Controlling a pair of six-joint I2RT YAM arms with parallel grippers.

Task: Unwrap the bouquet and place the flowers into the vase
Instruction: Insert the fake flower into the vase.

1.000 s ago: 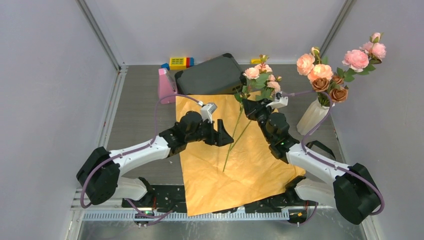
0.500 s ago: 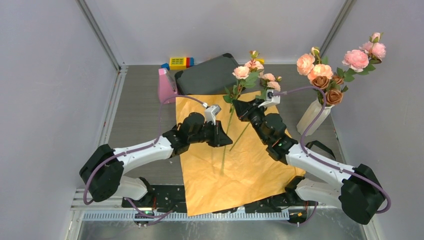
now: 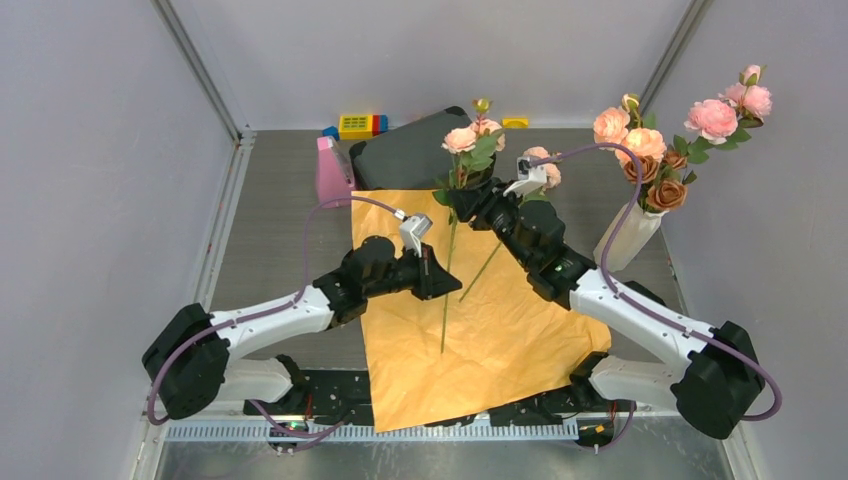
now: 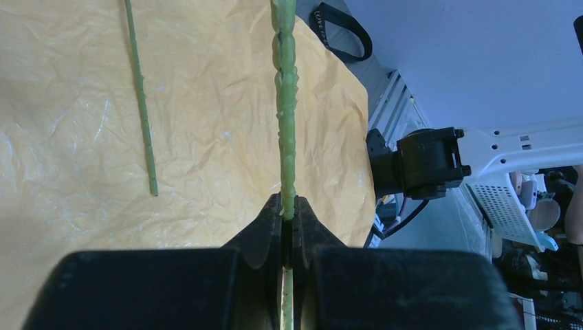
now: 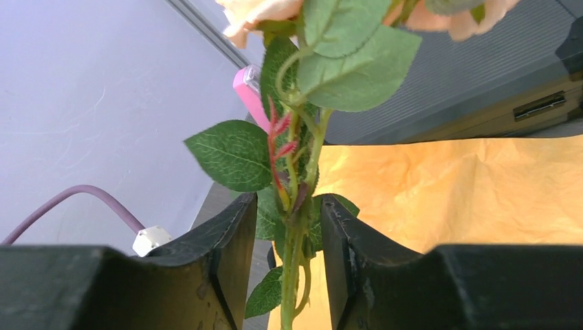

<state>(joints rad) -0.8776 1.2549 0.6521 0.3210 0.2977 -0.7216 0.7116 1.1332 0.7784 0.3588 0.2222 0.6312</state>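
A pink rose sprig [image 3: 462,139] stands nearly upright at upper centre. Its thin green stem is pinched tight in the left gripper [image 3: 438,279], while the right gripper [image 3: 459,200] brackets the leaves, jaws loosely apart. The orange paper [image 3: 500,340] lies flat on the grey table [image 3: 270,220], between pale walls. At right, the white vase [image 3: 622,238] holds more roses. A second ago the sprig leaned further right and the left jaws stood wide.

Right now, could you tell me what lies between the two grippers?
A flower stem spans it, pinched by the left gripper and passing through the open right gripper, over orange paper; top view.
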